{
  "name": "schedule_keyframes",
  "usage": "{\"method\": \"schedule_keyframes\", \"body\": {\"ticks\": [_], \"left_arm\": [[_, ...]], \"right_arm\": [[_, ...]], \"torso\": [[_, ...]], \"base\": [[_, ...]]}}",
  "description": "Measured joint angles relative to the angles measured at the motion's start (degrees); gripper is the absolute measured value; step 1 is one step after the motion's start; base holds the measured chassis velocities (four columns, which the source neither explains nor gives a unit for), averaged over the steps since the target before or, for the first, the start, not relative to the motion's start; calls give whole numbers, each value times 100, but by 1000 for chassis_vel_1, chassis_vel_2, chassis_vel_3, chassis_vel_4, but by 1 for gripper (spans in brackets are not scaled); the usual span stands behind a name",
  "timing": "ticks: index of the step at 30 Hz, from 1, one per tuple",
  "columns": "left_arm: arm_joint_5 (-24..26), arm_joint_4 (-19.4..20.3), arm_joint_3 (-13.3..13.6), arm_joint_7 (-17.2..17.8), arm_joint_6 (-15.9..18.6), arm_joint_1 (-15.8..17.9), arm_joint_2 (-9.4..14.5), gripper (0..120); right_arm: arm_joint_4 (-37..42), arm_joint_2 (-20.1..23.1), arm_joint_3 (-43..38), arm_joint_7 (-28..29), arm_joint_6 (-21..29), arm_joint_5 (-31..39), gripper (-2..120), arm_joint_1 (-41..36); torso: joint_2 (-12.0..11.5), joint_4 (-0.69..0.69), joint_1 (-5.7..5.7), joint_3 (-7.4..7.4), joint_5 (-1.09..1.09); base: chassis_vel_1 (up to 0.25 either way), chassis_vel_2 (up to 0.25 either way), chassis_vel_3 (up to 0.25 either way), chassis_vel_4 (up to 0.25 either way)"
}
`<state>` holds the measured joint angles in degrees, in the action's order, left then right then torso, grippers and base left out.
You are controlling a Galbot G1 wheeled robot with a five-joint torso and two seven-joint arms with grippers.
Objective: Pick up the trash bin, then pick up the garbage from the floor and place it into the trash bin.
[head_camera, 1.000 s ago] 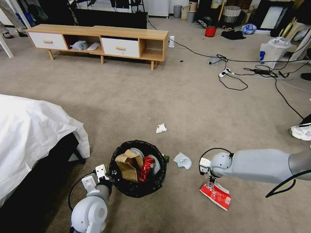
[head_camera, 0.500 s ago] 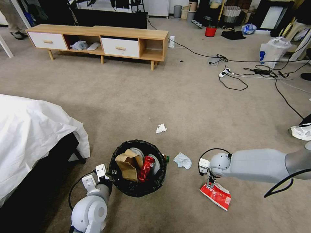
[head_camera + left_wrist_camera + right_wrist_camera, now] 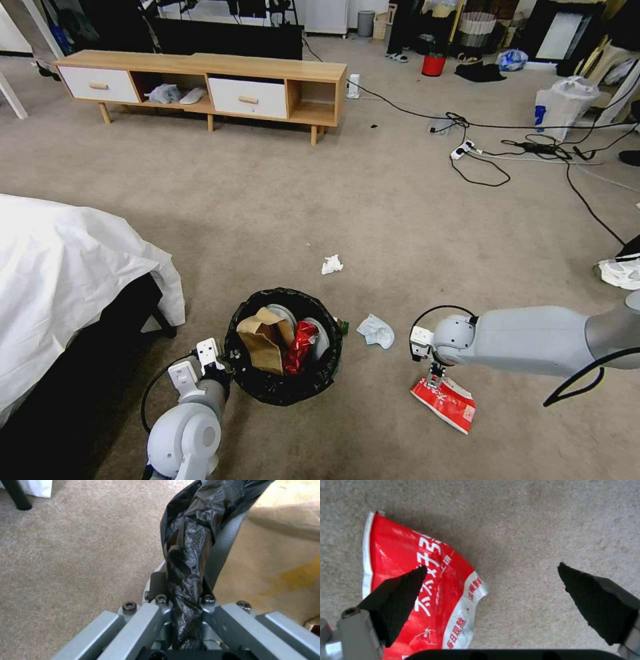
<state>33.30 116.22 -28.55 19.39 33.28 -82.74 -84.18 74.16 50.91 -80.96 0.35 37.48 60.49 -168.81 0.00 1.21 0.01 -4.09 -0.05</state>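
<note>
- Gripping the black bag-lined rim of the trash bin, the left gripper is clamped tight.
- Bin on the near carpet holds a brown paper bag and a red wrapper.
- Right gripper spread wide over the red-and-white carton, right of the bin.

Smooth pale-grey arms, looping black cables at the wrists, silver screw-studded bracket, black wedge-shaped fingertips.

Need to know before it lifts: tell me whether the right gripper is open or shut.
Open. The right gripper has its fingertips spread wide apart, one over the red carton, the other over bare carpet.
</note>
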Motion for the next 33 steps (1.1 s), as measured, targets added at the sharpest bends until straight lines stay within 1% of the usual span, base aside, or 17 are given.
{"method": "schedule_keyframes", "body": {"ticks": [8, 14, 33], "left_arm": [[-9, -20, 3, -3, -8, 10, 6, 2], [15, -49, 3, -8, -15, 34, 35, 2], [138, -111, 14, -11, -29, 103, 138, 2]], "right_arm": [[87, 9, 4, 91, 0, 228, 100, 0], [160, 47, 28, 187, -4, 572, 100, -5], [90, 46, 105, 192, -76, 622, 100, -14]], "torso": [[0, 0, 0, 0, 0], [0, 0, 0, 0, 0], [0, 0, 0, 0, 0]], "base": [[0, 0, 0, 0], [0, 0, 0, 0], [0, 0, 0, 0]]}}
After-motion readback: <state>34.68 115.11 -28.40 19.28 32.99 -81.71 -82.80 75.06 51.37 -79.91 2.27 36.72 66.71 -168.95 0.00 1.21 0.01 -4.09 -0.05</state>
